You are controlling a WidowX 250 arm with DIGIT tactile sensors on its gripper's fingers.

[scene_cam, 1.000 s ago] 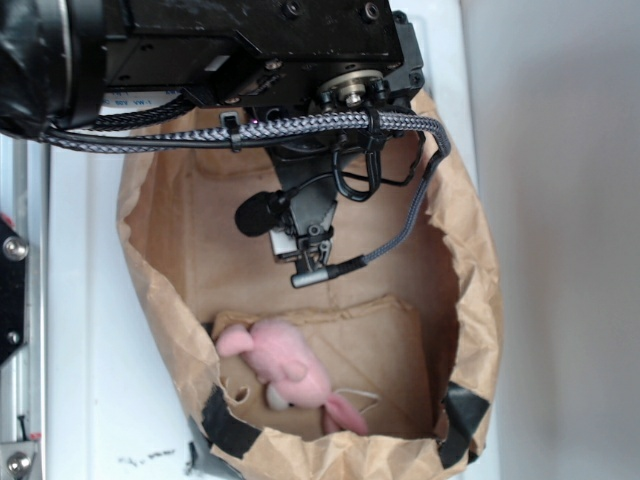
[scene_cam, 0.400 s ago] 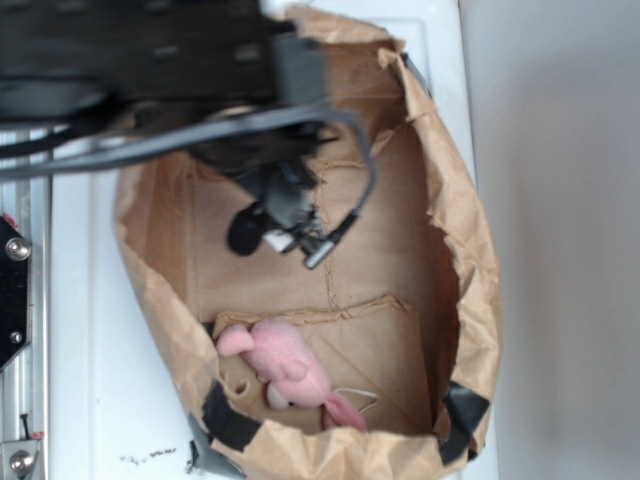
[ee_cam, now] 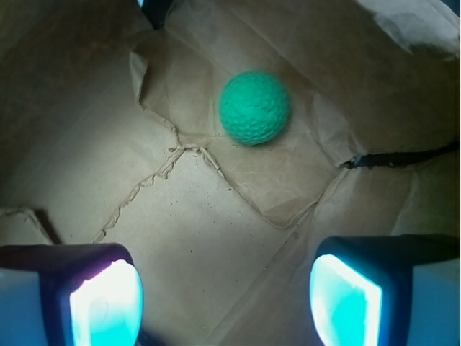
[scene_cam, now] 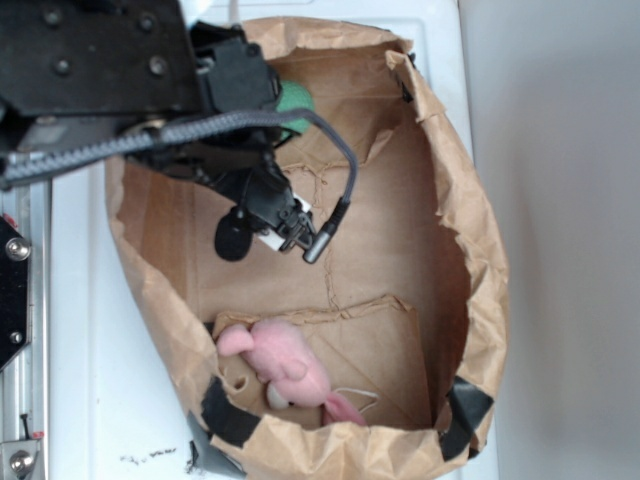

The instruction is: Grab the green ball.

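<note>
Gripper (ee_cam: 227,292): seen from the wrist view, two pale glowing pads at 7 and 5 o'clock, jaws spread wide, nothing between them but bare brown paper.
Fingers (ee_cam: 104,303): dark-rimmed, lit cyan-white on the inner faces, clear of the paper below.
Bag floor (ee_cam: 216,238): creased brown paper with a ragged seam running from 8 o'clock toward centre, a dark tear at 3 o'clock.
Green ball (ee_cam: 255,107): round, dimpled, resting on the bag floor at 12 o'clock from the gripper, well apart from both pads, untouched.

Pink plush toy (scene_cam: 285,368): in the exterior view, lying at the 6 o'clock end of the bag, against the near wall, far from the ball.
Black tape (scene_cam: 228,415): patches on the bag rim at 7 and 5 o'clock.
Paper bag (scene_cam: 480,250): open-mouthed, crumpled rim, standing on a white surface (scene_cam: 95,350).
Arm (scene_cam: 100,55): black housing filling the 10 to 11 o'clock corner, reaching down into the bag mouth, a braided grey cable (scene_cam: 190,128) looped across it.
Ball in exterior view: a sliver of green (scene_cam: 296,100) showing at 12 o'clock inside the bag, just beside the arm's black housing, mostly hidden by it.
Metal rail (scene_cam: 15,300): along the 9 o'clock edge, bolt heads visible.
</note>
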